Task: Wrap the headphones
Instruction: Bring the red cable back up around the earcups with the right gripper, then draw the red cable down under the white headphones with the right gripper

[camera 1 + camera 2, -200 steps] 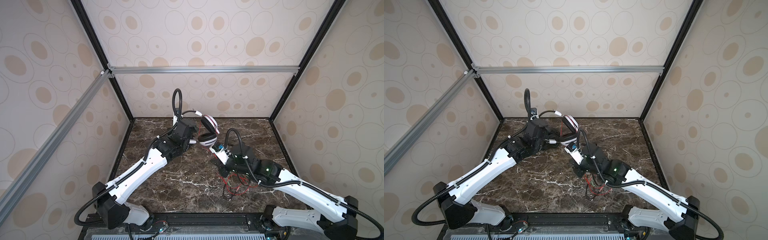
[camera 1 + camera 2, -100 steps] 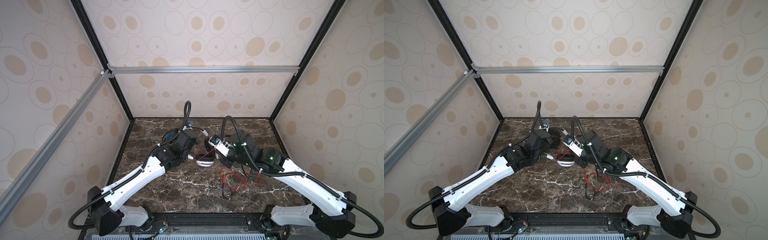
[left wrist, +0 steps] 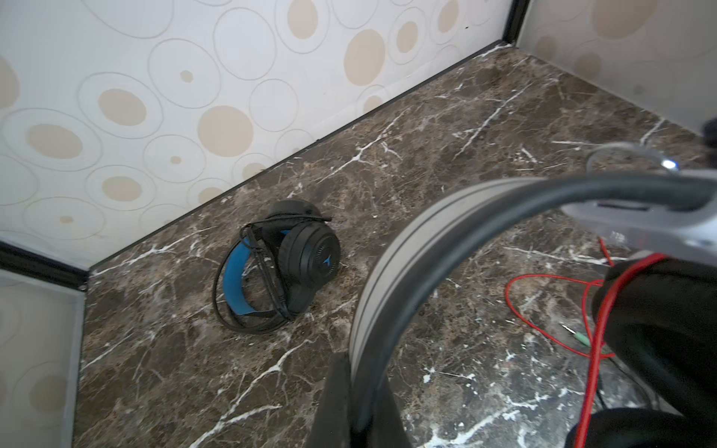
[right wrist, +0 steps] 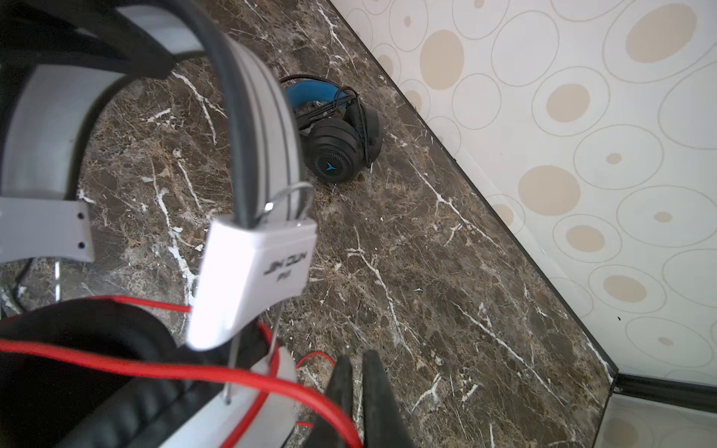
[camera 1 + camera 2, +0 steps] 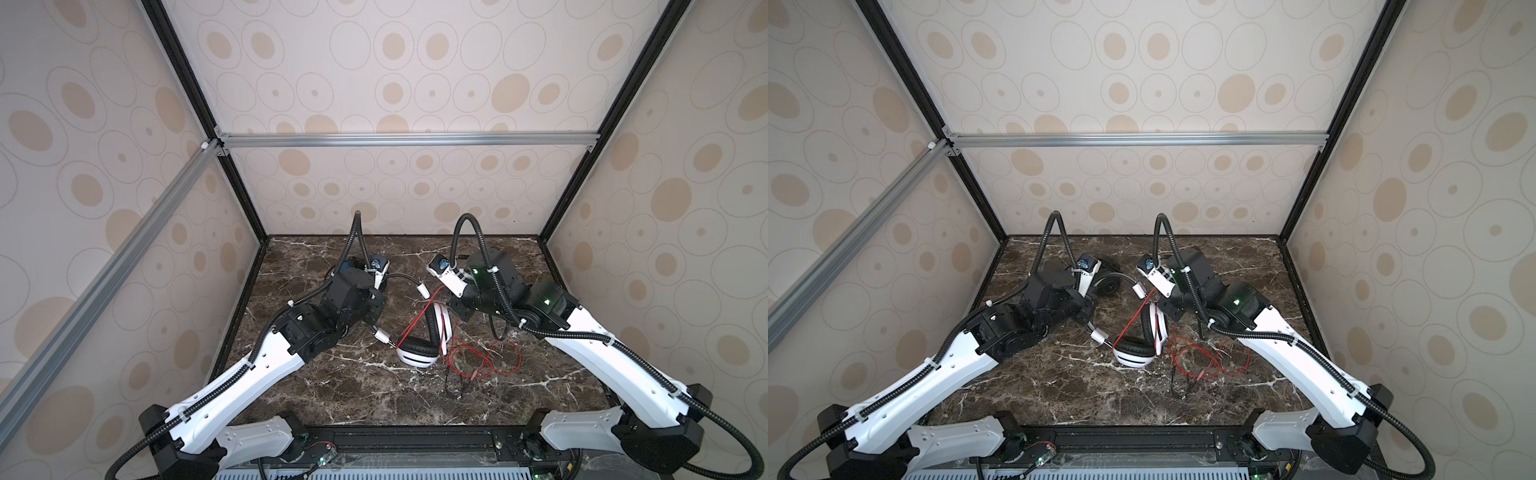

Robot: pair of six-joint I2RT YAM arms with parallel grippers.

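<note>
Currently | white headset (image 5: pixel 417 353) clamped at headband (image 3: pixel 388 271) by left gripper (image 3: pixel 359 403) | right gripper (image 4: pixel 357 388) jaws barely apart; hold on red cord (image 4: pixel 194 373) cannot be told

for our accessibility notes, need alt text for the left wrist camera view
The white headset's curved headband fills the foreground, pinched in the left gripper. Beyond it the black headset, blue inside its band and cord wound around it, lies on the dark marble table by the patterned wall; the red cord trails loose.
</note>
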